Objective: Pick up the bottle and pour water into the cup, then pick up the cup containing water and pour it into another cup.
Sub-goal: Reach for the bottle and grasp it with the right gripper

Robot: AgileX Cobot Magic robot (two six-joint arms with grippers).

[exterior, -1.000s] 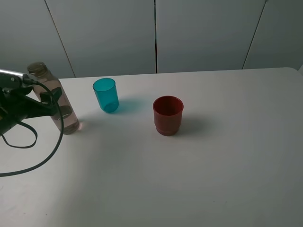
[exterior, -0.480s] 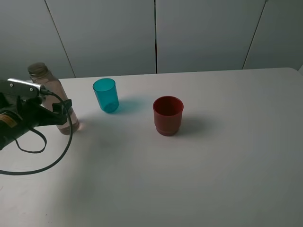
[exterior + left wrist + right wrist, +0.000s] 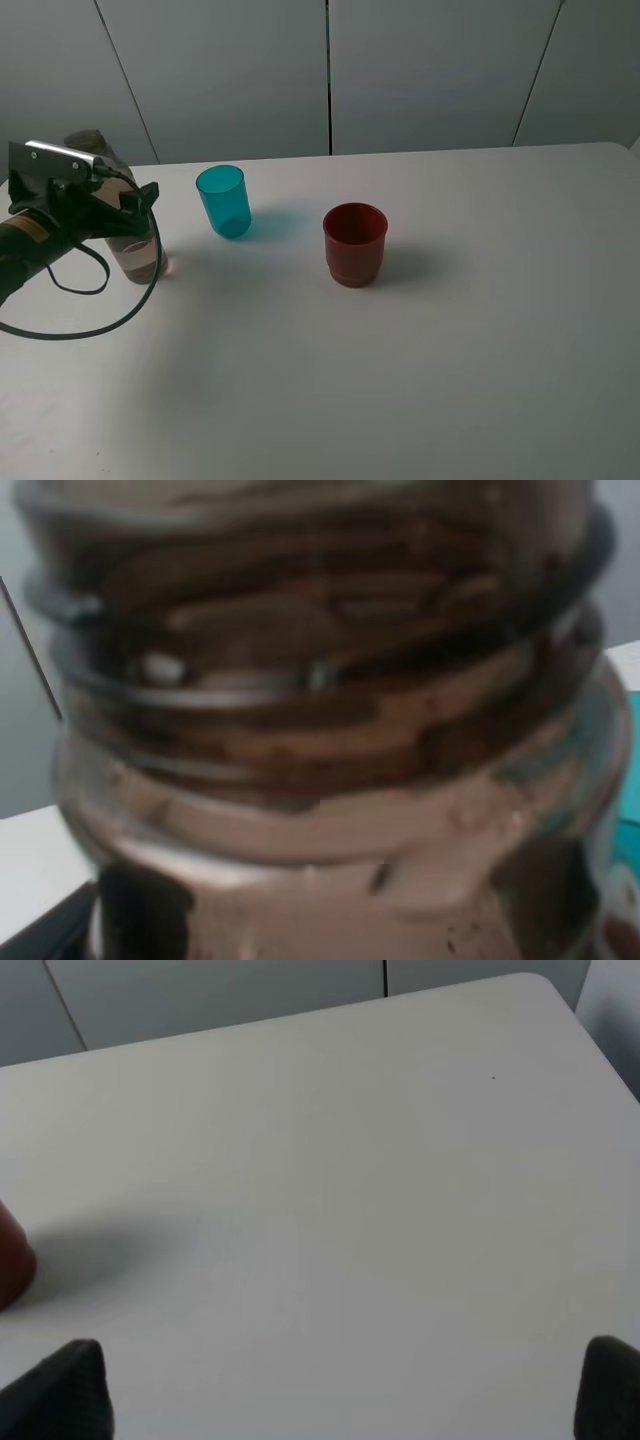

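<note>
The smoky brown bottle [image 3: 138, 258] stands upright leftmost, the teal cup [image 3: 222, 200] near it, the dark red cup [image 3: 354, 243] farther right.

bottle [image 3: 138, 258] left, cup [image 3: 223, 200] middle, another cup [image 3: 354, 243] right

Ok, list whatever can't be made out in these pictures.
Exterior high: the left gripper covers the middle of the tall, smoky grey-brown plastic bottle; whether its fingers touch it is unclear.
Left wrist: the bottle's blurred neck fills the frame; only fingertips show.
Right wrist: the frame edge cuts off the opaque dark red plastic cup; the right gripper shows fingertips only.
</note>
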